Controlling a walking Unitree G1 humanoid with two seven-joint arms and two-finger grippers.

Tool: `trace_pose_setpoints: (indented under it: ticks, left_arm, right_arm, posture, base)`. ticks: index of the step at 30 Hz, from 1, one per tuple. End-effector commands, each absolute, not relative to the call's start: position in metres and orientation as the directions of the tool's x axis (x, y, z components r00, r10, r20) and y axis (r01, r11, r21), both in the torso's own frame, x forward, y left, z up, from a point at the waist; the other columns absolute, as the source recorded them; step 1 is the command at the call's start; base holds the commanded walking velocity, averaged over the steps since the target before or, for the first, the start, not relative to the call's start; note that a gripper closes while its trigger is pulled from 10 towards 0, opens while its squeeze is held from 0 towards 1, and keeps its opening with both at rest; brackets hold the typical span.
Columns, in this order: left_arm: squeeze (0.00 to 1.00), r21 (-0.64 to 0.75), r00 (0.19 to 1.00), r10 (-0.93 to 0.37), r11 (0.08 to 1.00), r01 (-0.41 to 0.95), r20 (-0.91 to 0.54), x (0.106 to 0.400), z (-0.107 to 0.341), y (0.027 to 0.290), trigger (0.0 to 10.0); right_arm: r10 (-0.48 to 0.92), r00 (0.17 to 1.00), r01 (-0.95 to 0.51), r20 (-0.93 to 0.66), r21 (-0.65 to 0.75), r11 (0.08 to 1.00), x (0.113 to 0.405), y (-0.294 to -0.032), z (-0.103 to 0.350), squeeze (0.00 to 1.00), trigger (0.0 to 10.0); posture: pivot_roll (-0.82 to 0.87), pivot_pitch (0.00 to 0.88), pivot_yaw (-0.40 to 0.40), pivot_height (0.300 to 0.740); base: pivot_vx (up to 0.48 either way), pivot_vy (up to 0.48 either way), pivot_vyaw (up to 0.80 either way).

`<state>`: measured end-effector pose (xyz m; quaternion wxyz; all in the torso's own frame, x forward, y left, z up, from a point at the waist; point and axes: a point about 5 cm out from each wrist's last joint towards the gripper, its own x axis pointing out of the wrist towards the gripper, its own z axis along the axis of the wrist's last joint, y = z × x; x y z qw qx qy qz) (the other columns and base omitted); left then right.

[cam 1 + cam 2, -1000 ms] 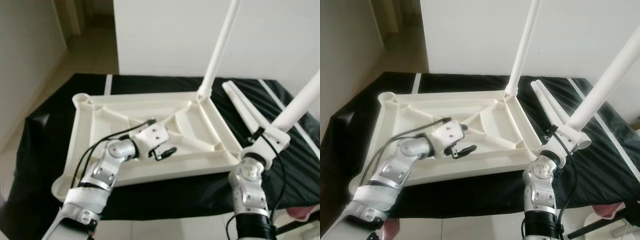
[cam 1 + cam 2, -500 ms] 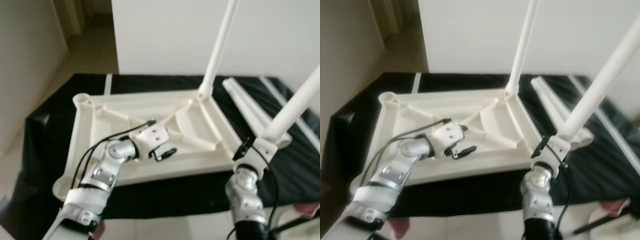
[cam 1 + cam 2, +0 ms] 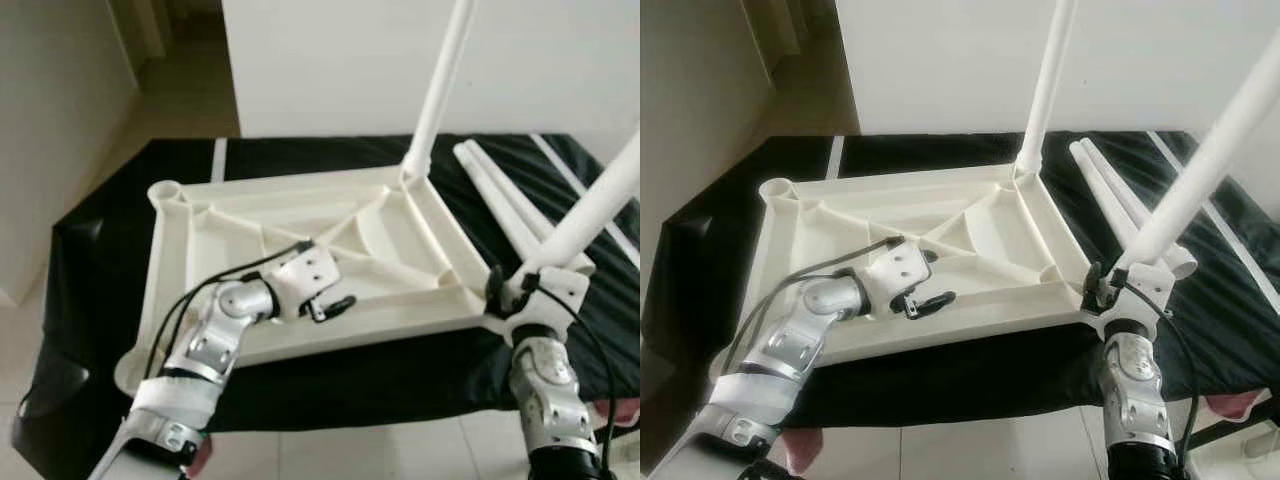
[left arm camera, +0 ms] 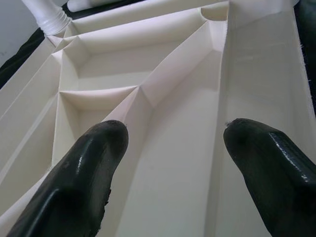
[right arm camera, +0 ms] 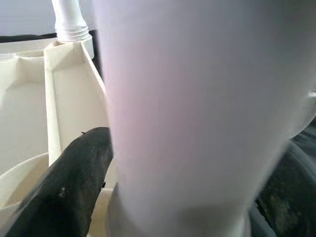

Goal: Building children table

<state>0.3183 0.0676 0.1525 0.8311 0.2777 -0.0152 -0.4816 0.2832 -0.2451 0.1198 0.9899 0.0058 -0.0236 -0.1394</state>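
A cream table top (image 3: 168, 262) lies upside down on a black cloth (image 3: 90, 290). One white leg (image 3: 438, 95) stands upright in its far right corner. My right gripper (image 3: 515, 290) is shut on a second white leg (image 3: 600, 195), which tilts up to the right; its lower end is at the top's near right corner. In the right wrist view that leg (image 5: 197, 108) sits between the black fingers (image 5: 74, 173). My left gripper (image 3: 335, 303) rests open over the ribbed underside near the front rail, with nothing between its fingers (image 4: 89, 163).
Two loose white legs (image 3: 500, 190) lie side by side on the cloth to the right of the top. A white wall panel (image 3: 330, 60) stands behind the table. Tiled floor (image 3: 330, 455) runs along the near edge, and a passage opens at the far left.
My right arm has shifted right, carrying the leg's lower end closer to the near right corner. The left gripper stays where it was. The camera has moved slightly.
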Motion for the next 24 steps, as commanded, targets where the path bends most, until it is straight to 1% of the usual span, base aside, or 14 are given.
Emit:
trace_pose_setpoints:
  ticks: [1,2,4,6,8,9,12,14,15,16,19,22,23,24]
  left_arm:
    - [0.0,0.496,0.579,-0.786,0.422,0.759,-0.217,0.318,0.154,0.067,10.0]
    - [0.0,0.496,0.579,-0.786,0.422,0.759,-0.217,0.318,0.154,0.067,10.0]
    - [0.0,0.492,0.562,-0.795,0.404,0.771,-0.227,0.316,0.153,0.064,10.0]
    - [0.0,0.492,0.562,-0.795,0.404,0.771,-0.227,0.316,0.153,0.064,10.0]
    - [0.0,0.487,0.54,-0.807,0.381,0.786,-0.24,0.311,0.149,0.06,10.0]
    - [0.0,0.487,0.54,-0.807,0.381,0.786,-0.24,0.311,0.149,0.06,10.0]
    - [0.0,0.463,0.479,-0.838,0.327,0.824,-0.26,0.3,0.141,0.049,10.0]
    - [0.0,0.45,0.439,-0.857,0.291,0.844,-0.269,0.294,0.138,0.044,10.0]
    - [0.0,0.45,0.439,-0.857,0.291,0.844,-0.269,0.294,0.138,0.044,10.0]
    - [0.0,0.436,0.411,-0.871,0.27,0.859,-0.269,0.289,0.137,0.04,10.0]
    - [0.0,0.407,0.377,-0.89,0.255,0.877,-0.255,0.283,0.138,0.033,10.0]
    - [0.0,0.336,0.355,-0.907,0.268,0.903,-0.228,0.278,0.141,0.024,10.0]
    - [0.0,0.282,0.35,-0.915,0.289,0.915,-0.199,0.277,0.145,0.02,10.0]
    - [0.0,0.282,0.35,-0.915,0.289,0.915,-0.199,0.277,0.145,0.02,10.0]
  right_arm:
    - [-0.202,0.979,0.202,0.035,0.002,0.979,0.281,-0.249,0.12,0.0,10.0]
    - [-0.202,0.979,0.202,0.035,0.002,0.979,0.281,-0.249,0.12,0.0,10.0]
    - [-0.108,0.993,0.11,0.049,-0.034,0.993,0.28,-0.254,0.126,0.0,10.0]
    - [-0.108,0.993,0.11,0.049,-0.034,0.993,0.28,-0.254,0.126,0.0,10.0]
    - [-0.003,0.999,0.006,0.048,-0.067,0.998,0.279,-0.26,0.133,0.0,10.0]
    - [-0.003,0.999,0.006,0.048,-0.067,0.998,0.279,-0.26,0.133,0.0,10.0]
    - [0.115,0.993,-0.109,0.039,-0.129,0.986,0.28,-0.27,0.142,0.0,10.0]
    - [0.159,0.987,-0.153,0.029,-0.145,0.977,0.282,-0.272,0.145,0.0,10.0]
    - [0.159,0.987,-0.153,0.029,-0.145,0.977,0.282,-0.272,0.145,0.0,10.0]
    - [0.184,0.983,-0.178,0.022,-0.169,0.97,0.284,-0.275,0.148,0.0,10.0]
    - [0.213,0.977,-0.208,0.009,-0.183,0.961,0.287,-0.277,0.151,0.0,10.0]
    - [0.252,0.968,-0.248,-0.005,-0.197,0.949,0.29,-0.278,0.153,0.0,10.0]
    - [0.264,0.964,-0.261,-0.015,-0.214,0.941,0.291,-0.279,0.154,0.0,10.0]
    - [0.264,0.964,-0.261,-0.015,-0.214,0.941,0.291,-0.279,0.154,0.0,10.0]
  posture:
    - [0.02,0.0,0.0,0.74]
    - [0.02,0.0,0.0,0.74]
    - [0.02,0.0,0.002,0.74]
    - [0.02,0.0,0.002,0.74]
    - [0.02,0.0,0.003,0.74]
    - [0.02,0.0,0.003,0.74]
    - [0.01,0.0,0.005,0.74]
    - [0.01,0.0,0.005,0.74]
    - [0.01,0.0,0.005,0.74]
    - [0.01,0.0,0.006,0.74]
    - [0.01,0.0,0.006,0.74]
    - [0.01,0.0,0.004,0.74]
    - [0.01,0.0,0.003,0.74]
    - [0.01,0.0,0.003,0.74]
  base:
    - [0.0,0.0,0.0]
    - [0.0,0.0,0.0]
    - [0.0,0.0,0.0]
    - [0.0,0.0,0.0]
    - [0.0,0.0,0.0]
    - [0.0,0.0,0.0]
    - [0.0,0.0,0.0]
    - [0.0,0.0,0.0]
    - [0.0,0.0,0.0]
    - [0.0,0.0,0.0]
    - [0.0,0.0,0.0]
    - [0.0,0.0,0.0]
    - [0.0,0.0,0.0]
    - [0.0,0.0,0.0]
